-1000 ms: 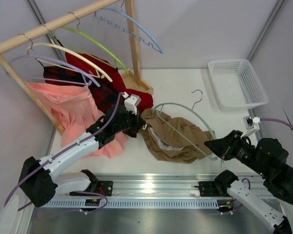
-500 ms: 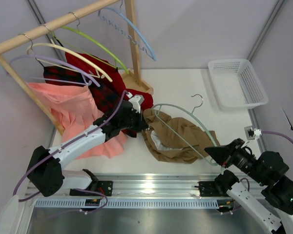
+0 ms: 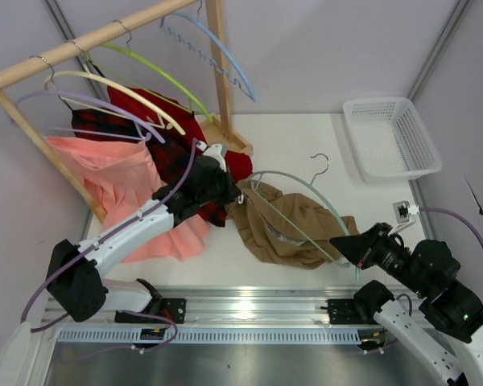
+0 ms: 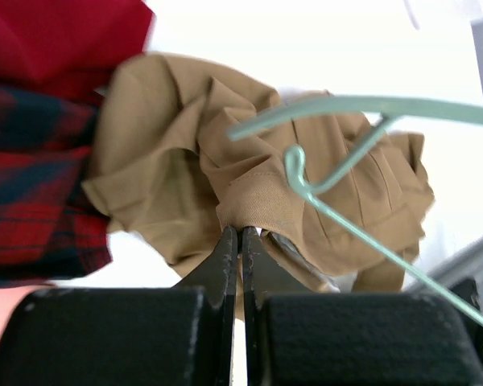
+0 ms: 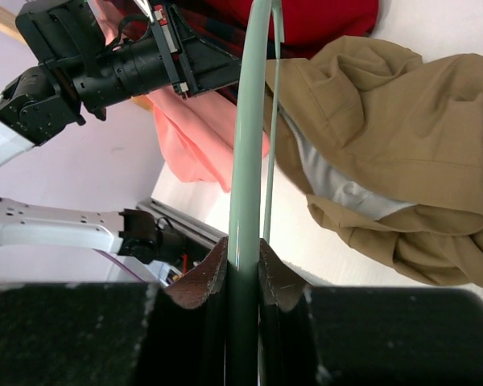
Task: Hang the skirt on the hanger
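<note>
White tabletop [image 3: 290, 137] fills the scene, closed in by pale grey walls, with an aluminium rail [image 3: 249, 310] along its 6 o'clock edge. A wooden rack [image 3: 80, 44] stands at 10 o'clock and carries light blue [image 3: 225, 48], lime-green [image 3: 161, 76], cream [image 3: 105, 84] and lavender [image 3: 72, 100] hangers.

Under the rack a salmon-pink skirt [image 3: 105, 181] spreads toward 8 o'clock. A red-and-black plaid skirt [image 3: 105, 133] and a plain red garment [image 3: 189, 129] lie beside it.

The left arm [image 3: 137, 229] reaches in from 8 o'clock over the pink and plaid cloth to the middle of the tabletop. The right arm [image 3: 431, 277] sits at 4 o'clock, pointing toward 9 o'clock.

The khaki skirt [image 3: 294, 229] lies crumpled just past the middle toward 5 o'clock, touching the red garment at its 10 o'clock corner. A pale lining shows in an opening between its folds. A white mesh basket [image 3: 390, 137] rests at 2 o'clock, well apart from the skirt.

The sage-green hanger [image 5: 245, 129] lies tilted over the skirt, its arch on the 12 o'clock side and its thin lower bar crossing the cloth diagonally. Its silver hook [image 3: 329, 166] points toward 12 o'clock.

The left jaws are pressed together, pinching a fold at the skirt's 9 o'clock edge. The right jaws stand narrow, clamped on the hanger's arch at its 4 o'clock end.
</note>
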`<state>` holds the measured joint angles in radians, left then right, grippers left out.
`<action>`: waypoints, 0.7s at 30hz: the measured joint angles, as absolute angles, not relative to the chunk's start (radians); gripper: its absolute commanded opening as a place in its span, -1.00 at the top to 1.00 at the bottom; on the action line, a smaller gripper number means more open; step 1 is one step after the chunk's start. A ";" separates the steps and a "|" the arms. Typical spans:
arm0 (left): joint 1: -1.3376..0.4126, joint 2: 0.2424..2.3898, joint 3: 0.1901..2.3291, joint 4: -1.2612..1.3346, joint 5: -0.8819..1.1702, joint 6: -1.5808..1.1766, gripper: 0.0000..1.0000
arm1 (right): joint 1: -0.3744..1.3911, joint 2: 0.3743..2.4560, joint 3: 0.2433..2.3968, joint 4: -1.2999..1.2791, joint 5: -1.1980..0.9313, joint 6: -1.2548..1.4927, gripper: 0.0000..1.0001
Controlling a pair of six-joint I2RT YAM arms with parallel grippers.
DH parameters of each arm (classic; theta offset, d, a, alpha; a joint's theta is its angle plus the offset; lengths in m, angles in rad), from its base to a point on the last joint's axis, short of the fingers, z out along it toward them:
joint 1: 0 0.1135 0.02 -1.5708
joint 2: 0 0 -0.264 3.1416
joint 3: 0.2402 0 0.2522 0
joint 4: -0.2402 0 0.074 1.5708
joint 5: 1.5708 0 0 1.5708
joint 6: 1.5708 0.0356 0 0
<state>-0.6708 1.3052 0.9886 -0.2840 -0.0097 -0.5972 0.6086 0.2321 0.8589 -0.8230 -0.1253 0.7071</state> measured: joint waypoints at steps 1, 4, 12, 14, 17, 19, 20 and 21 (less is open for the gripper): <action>-0.671 1.308 1.007 -0.302 -0.031 -0.594 1.00 | 0.606 0.233 0.859 -0.814 -0.128 0.715 1.00; -0.671 1.308 1.042 -0.326 -0.085 -0.595 1.00 | 0.600 0.233 0.859 -0.795 -0.133 0.735 1.00; -0.671 1.307 1.049 -0.322 -0.165 -0.665 1.00 | 0.559 0.227 0.859 -0.758 -0.136 0.793 1.00; -0.677 1.308 1.049 -0.319 -0.177 -0.675 1.00 | 0.548 0.228 0.863 -0.759 -0.128 0.794 1.00; -0.692 1.321 1.055 -0.318 -0.202 -0.687 1.00 | 0.532 0.247 0.900 -0.762 -0.114 0.797 1.00; -0.698 1.332 1.056 -0.316 -0.220 -0.706 1.00 | 0.522 0.270 0.928 -0.752 -0.124 0.801 1.00; -0.701 1.336 1.056 -0.315 -0.231 -0.719 1.00 | 0.518 0.278 0.934 -0.738 -0.135 0.805 1.00; -0.702 1.340 1.056 -0.314 -0.241 -0.736 1.00 | 0.512 0.285 0.934 -0.722 -0.149 0.810 1.00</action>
